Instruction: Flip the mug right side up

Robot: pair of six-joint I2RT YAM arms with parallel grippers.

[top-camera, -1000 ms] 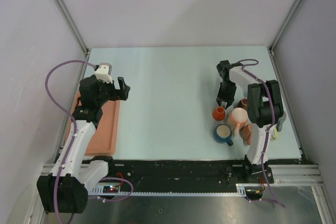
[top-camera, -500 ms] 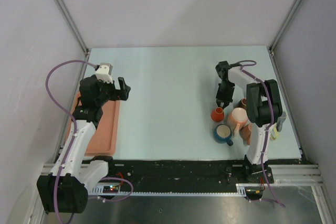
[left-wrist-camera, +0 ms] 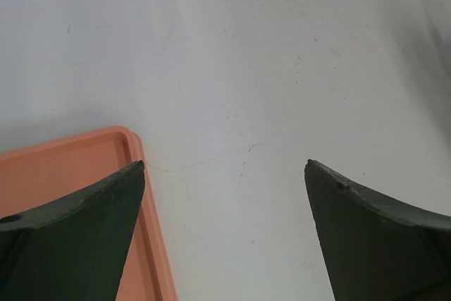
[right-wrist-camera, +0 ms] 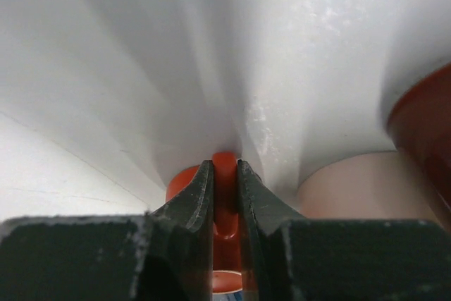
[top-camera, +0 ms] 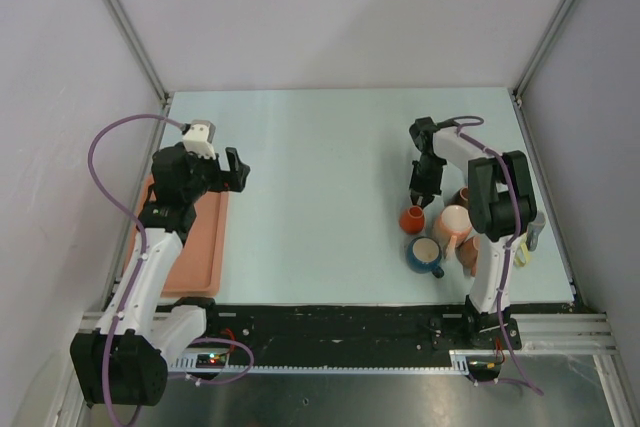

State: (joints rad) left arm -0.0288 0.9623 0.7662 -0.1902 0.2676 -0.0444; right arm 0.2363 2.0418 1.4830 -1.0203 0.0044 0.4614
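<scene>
While our left gripper (left-wrist-camera: 224, 166) hangs wide open by the tray (left-wrist-camera: 63, 167), our right gripper (right-wrist-camera: 224, 163) clamps the orange mug's (top-camera: 413, 218) handle (right-wrist-camera: 225, 209). The mug sits straight ahead of those fingers (right-wrist-camera: 190, 202), among cups (top-camera: 452, 222) at the table's (top-camera: 320, 167) right.

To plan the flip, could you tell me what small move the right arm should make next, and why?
Probably a slight lift: the right gripper pinches the orange mug by its handle, and the pink mug and blue mug sit close, so clearance comes before turning.

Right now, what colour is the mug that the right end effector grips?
The mug is orange-red, and this shows best in the right wrist view.
</scene>
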